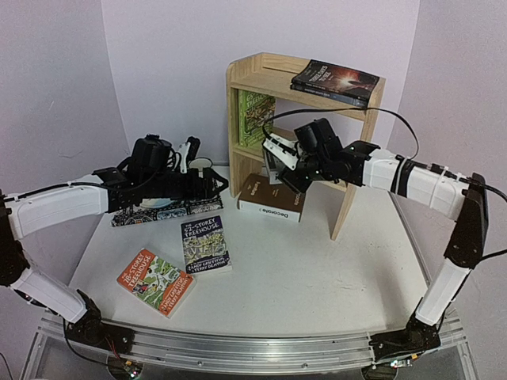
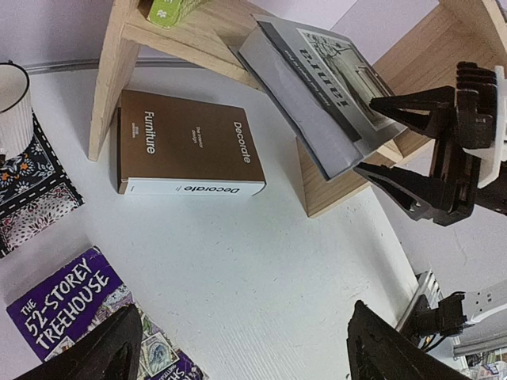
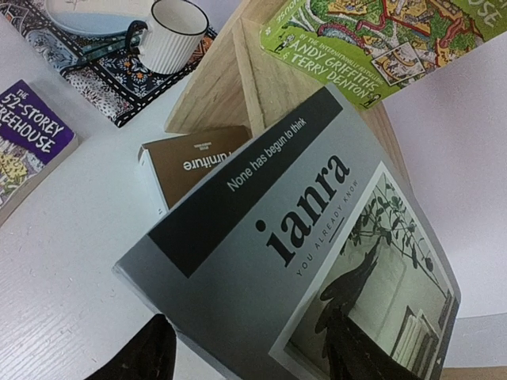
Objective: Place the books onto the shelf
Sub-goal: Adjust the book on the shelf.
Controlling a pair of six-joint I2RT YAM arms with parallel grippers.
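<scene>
A white tabletop [image 1: 317,261] with a faint wood grain carries everything, and pale lilac walls [image 1: 158,63] close it in at the far side and on the left and right. A ribbed metal rail [image 1: 253,348] runs along its near edge. At the far left lies a dark mat [image 3: 95,87], patterned with flowers in blue, red and white. On it stands a white ribbed mug [image 3: 174,36] with a dark rim and dark handle, upright, near the mat's right end. Just beside the mug on the same mat sits a pale plate [image 3: 103,12], only partly in view.
</scene>
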